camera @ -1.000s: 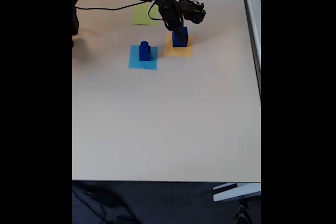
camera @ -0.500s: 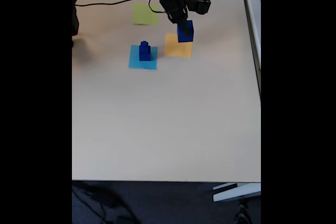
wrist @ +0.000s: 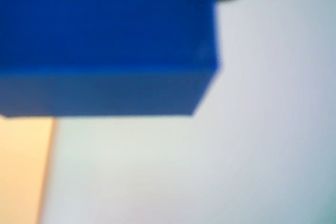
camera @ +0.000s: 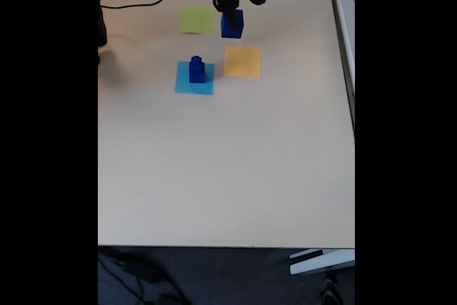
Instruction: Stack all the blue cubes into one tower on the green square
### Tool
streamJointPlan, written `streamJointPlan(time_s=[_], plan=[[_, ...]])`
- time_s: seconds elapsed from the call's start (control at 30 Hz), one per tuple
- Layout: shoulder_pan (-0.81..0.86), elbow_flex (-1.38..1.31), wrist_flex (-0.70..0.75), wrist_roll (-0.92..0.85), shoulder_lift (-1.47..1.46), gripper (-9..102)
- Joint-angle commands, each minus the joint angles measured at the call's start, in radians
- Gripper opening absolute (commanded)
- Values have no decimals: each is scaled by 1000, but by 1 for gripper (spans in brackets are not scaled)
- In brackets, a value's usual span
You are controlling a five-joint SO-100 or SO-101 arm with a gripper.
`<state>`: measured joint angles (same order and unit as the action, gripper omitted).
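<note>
My jaws are clamped on the big blue cube (camera: 232, 24), and my gripper (camera: 230, 18) is carrying it in the air between the orange-yellow square (camera: 243, 62) and the green square (camera: 197, 19), closer to the green one. In the wrist view that cube (wrist: 105, 40) takes up the whole top left, super blurry, with a strip of orange-yellow at the lower left and a sliver of pale green at the top right corner.

Progress-wise, I'd say we're barely started. Nothing sits on the green square yet. Over on the light-blue square (camera: 194, 78) there's a small stepped pile of blue cubes (camera: 197, 69); I can't count them from here. So this big one goes down first, then those get moved over.

The fixed view gives the whole table (camera: 228, 162) layout; the wrist cam doesn't catch the pile, but it does show the cube's edges up close.
</note>
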<state>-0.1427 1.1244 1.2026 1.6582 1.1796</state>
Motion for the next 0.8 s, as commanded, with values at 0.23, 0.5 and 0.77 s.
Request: streamJointPlan(time_s=[0.23, 0.5, 0.77], plan=[[-120, 160, -3, 123, 195, 0], [-176, 262, -14, 140, 218, 0], [-202, 319, -21, 124, 238, 0]])
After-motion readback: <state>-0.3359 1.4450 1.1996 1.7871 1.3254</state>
